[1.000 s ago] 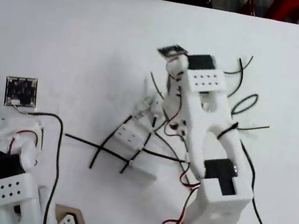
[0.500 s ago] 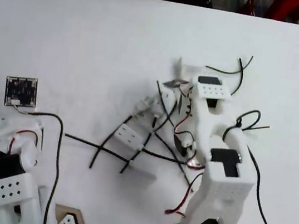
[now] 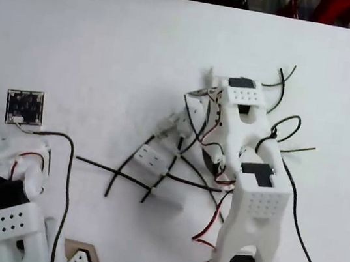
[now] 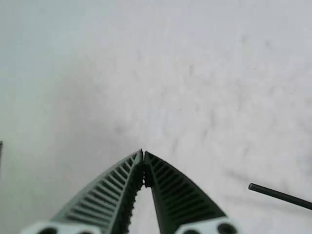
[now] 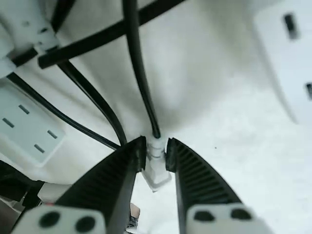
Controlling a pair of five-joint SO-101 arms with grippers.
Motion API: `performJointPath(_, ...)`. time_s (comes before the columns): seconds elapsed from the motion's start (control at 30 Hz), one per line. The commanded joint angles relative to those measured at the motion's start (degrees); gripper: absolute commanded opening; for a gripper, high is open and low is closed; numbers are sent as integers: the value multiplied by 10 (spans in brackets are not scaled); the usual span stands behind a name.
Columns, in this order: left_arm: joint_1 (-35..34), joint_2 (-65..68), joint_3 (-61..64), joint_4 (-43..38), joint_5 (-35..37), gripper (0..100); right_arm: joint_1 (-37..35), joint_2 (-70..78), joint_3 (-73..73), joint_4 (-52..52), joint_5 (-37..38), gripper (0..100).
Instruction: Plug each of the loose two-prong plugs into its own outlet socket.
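My right gripper (image 5: 155, 144) is shut on a small white two-prong plug (image 5: 156, 173), whose black cable (image 5: 139, 73) runs away over the table. A white outlet block (image 5: 27, 124) with slots lies on one side of it and another outlet (image 5: 290, 53) on the other. In the high view the right gripper (image 3: 195, 104) is down among tangled black cables, beside white plugs (image 3: 170, 127) and above an outlet block (image 3: 151, 159). A second outlet block (image 3: 168, 196) lies nearer the front. My left gripper (image 4: 144, 155) is shut and holds nothing over bare table at the front left.
A small black circuit board (image 3: 24, 106) lies at the left, just beyond the left arm (image 3: 11, 212). A black cable end (image 4: 280, 195) lies near the left gripper. Loose black wires (image 3: 282, 121) curl beside the right arm. The table's far strip is bare white.
The right arm drew back from farther out and came down into the cable tangle, where its gripper now holds the white plug. The left arm kept still.
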Motion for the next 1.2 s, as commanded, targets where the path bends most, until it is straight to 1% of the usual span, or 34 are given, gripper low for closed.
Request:
performJointPath(0.0,-3,-8,-4,-12,-8,27,0,-6,-20,10,-1,53)
performJointPath(0.33,-3,-8,-4,-12,-8,27,-2,-5,14,10,-1,51)
performJointPath(0.43,-3,-8,-4,-12,-8,27,0,-5,15,8,-1,11)
performJointPath(0.57,-3,-8,-4,-12,-8,27,1,-6,15,9,-1,28)
performJointPath(0.7,-3,-8,-4,-11,-8,27,5,-10,16,11,-1,83)
performJointPath(1.17,-3,-8,-4,-11,-8,27,41,-10,17,11,2,84)
